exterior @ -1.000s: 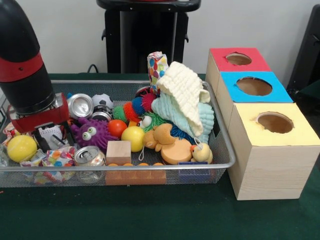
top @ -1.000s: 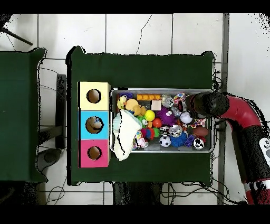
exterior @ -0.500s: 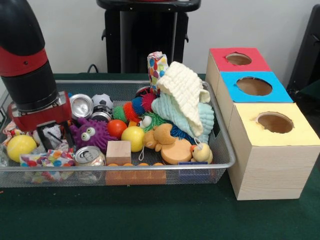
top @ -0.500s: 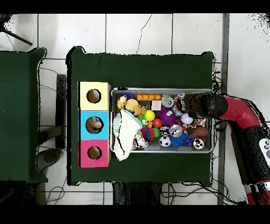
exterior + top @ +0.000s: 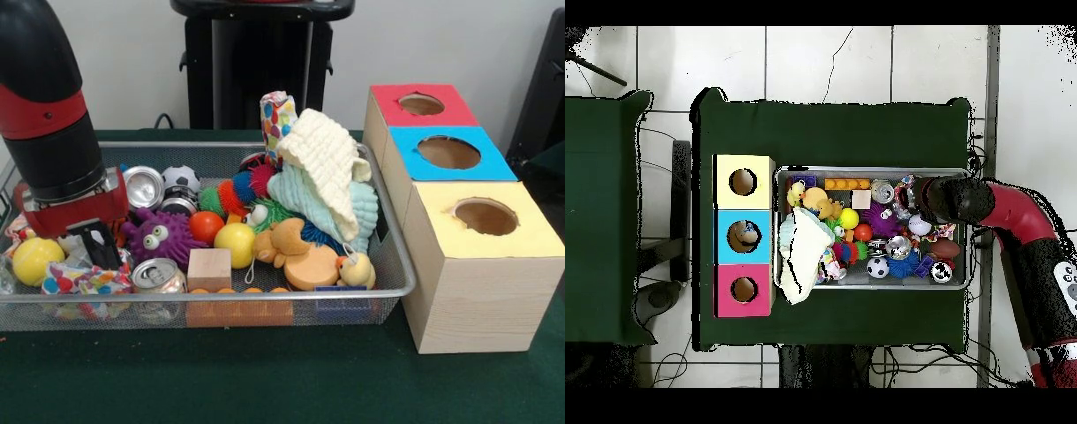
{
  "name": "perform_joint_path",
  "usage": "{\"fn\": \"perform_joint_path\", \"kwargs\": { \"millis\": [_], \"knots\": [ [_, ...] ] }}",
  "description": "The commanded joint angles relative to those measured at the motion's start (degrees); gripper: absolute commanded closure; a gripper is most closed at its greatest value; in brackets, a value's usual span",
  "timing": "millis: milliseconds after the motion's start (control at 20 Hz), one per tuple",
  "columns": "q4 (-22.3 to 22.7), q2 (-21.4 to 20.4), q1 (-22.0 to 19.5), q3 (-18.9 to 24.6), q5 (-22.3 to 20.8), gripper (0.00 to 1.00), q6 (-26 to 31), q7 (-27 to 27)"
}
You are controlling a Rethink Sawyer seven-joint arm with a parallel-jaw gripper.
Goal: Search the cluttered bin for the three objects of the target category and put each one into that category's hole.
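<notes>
The green surface [image 5: 265, 380] carries one wire mesh bin [image 5: 388, 265] and, just beside it, a row of three boxes, each with one round hole in its top: a yellow box [image 5: 481, 265], a blue box [image 5: 450, 152] and a red box [image 5: 419, 104]. In the overhead view the blue box's hole shows something lying inside.

One red and black arm [image 5: 48, 115] comes down into the bin's end farthest from the boxes. Its tool [image 5: 93, 247] sits low among the clutter, one dark finger [image 5: 99, 246] visible; it is closing, but whether it is holding anything cannot be told.

In the bin, two cloths are heaped at the box end: a cream cloth [image 5: 327, 168] over a pale green cloth [image 5: 340, 208]. Near them are one purple spiky toy [image 5: 163, 234] with eyes, one brown plush animal [image 5: 287, 243], one wooden cube [image 5: 209, 269] and one small rubber duck [image 5: 357, 269].

Three cans show: two silver cans [image 5: 143, 187] and a third can [image 5: 159, 276] at the front rim. Two yellow balls are visible, one [image 5: 236, 245] mid-bin and one [image 5: 33, 261] beside the tool, plus one orange ball [image 5: 207, 226] and one soccer ball [image 5: 181, 179].
</notes>
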Motion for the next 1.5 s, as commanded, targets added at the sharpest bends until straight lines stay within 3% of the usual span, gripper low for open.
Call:
{"fn": "perform_joint_path", "kwargs": {
  "millis": [50, 400, 750, 900, 1200, 1500],
  "knots": [
    [2.62, 2.41, 0.64, -0.28, -1.04, 1.00, -1.41, -8.32],
    [4.96, -0.13, 0.53, -0.10, -0.53, 1.00, -1.40, -6.95],
    [13.63, -15.24, 1.36, 1.59, 2.80, 1.00, 3.03, -4.13],
    [15.23, -18.55, 1.94, 1.59, 3.98, 1.00, 4.09, -3.56],
    [15.98, -19.27, 2.44, 0.73, 5.33, 1.00, 4.28, -3.83],
    [19.91, -21.88, 2.04, -0.62, 6.79, 1.00, 2.85, -2.06]
  ]
}}
